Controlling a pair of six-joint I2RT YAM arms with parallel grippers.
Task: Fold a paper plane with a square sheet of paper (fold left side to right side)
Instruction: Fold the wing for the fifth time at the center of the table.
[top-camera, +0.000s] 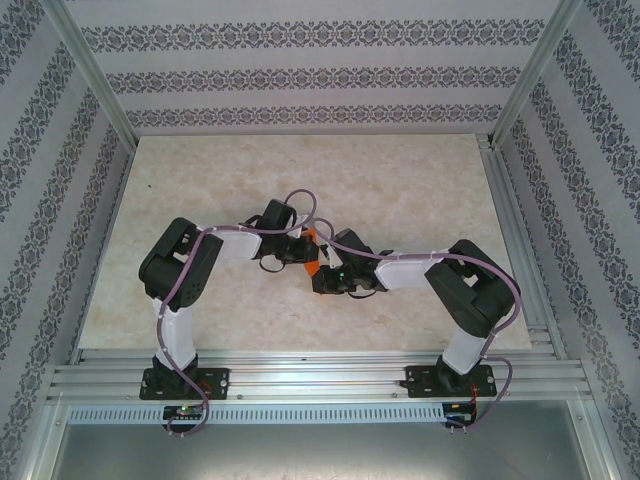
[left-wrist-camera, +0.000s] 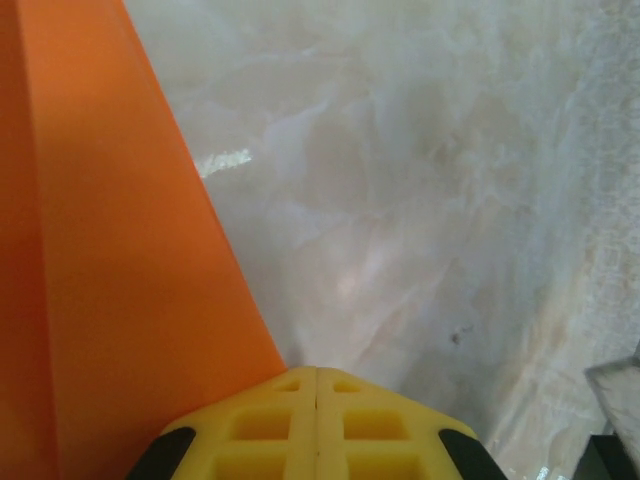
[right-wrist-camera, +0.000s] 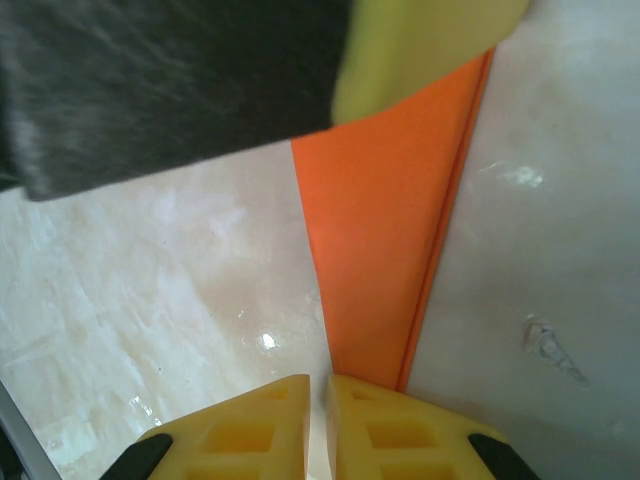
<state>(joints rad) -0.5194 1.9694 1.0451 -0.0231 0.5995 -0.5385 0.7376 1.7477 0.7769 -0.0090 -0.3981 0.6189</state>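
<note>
2 hands crowd the folded orange sheet of paper (top-camera: 313, 240) lying mid-bench (top-camera: 400, 180). Left hand (left-wrist-camera: 316, 400) is closed, its fingers pressed flush at the sheet's slanted edge; whether it pinches paper I cannot tell. Right hand (right-wrist-camera: 320, 410) has its fingers drawn nearly together at the sheet's narrow, creased end.

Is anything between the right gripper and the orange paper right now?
Nothing visible does. The orange paper runs straight down to the right gripper, and its narrow end reaches that gripper's tip.
</note>
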